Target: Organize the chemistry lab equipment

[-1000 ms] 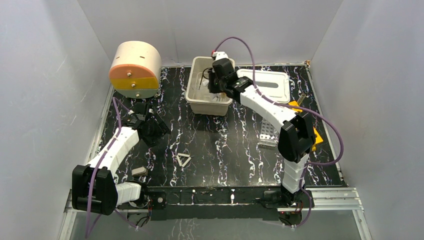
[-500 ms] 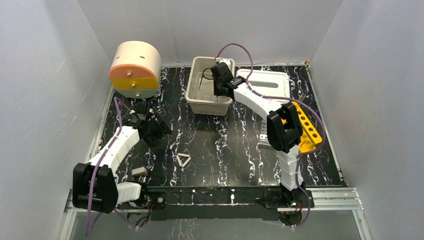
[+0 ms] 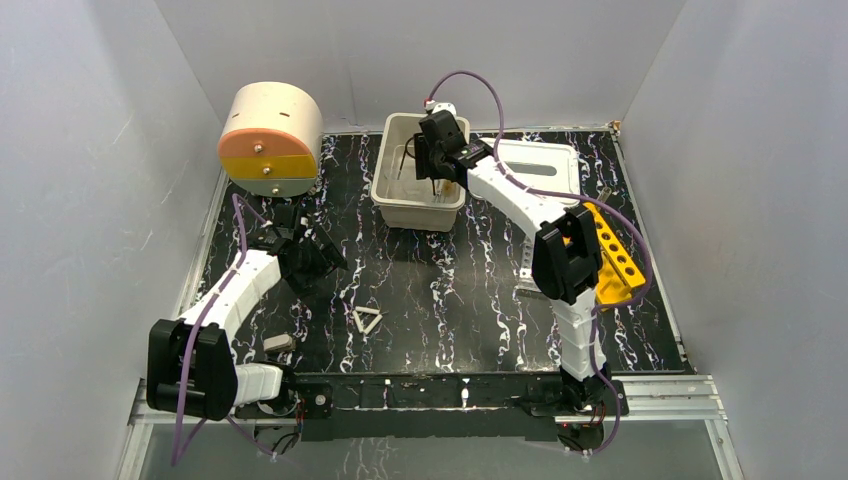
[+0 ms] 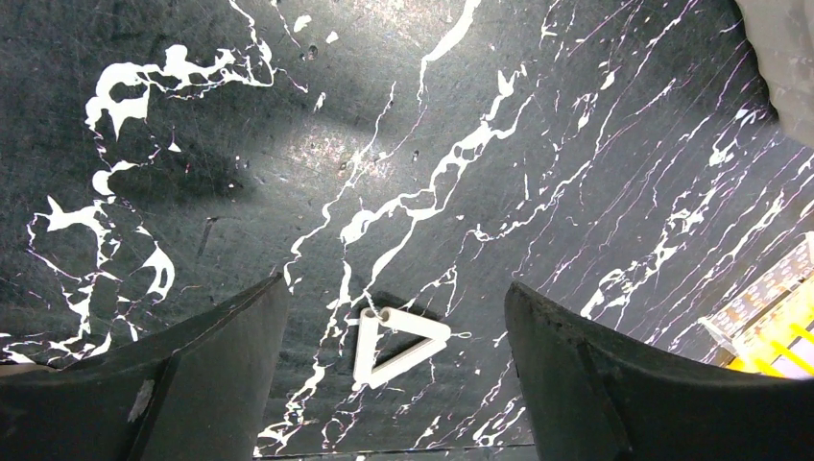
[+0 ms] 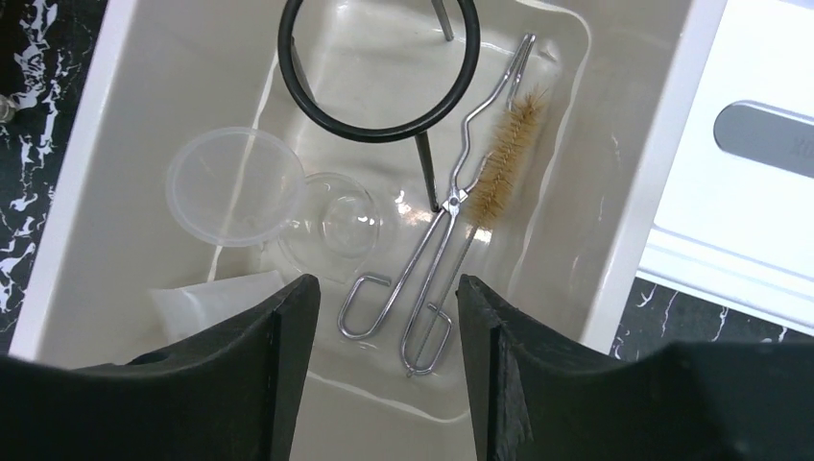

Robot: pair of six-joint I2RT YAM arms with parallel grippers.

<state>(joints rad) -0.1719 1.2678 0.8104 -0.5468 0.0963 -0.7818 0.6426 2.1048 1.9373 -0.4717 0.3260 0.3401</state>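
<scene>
Since second ago: right fingers (image 5: 240, 384) shifted over bin (image 5: 634, 192), spread, empty; elbow now off yellow tube rack (image 3: 612, 262). tongs (image 5: 432, 250), brush (image 5: 504, 163) lie binned. left fingers (image 4: 192, 375) spread, hovering above white triangle frame (image 4: 369, 348) on counter (image 4: 288, 115); likely next pickup.

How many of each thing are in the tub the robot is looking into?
black ring stand: 1
clear funnel: 1
clear round dish: 1
metal tongs: 1
bristle brush: 1
white packet: 1
Total in the beige tub: 6
</scene>
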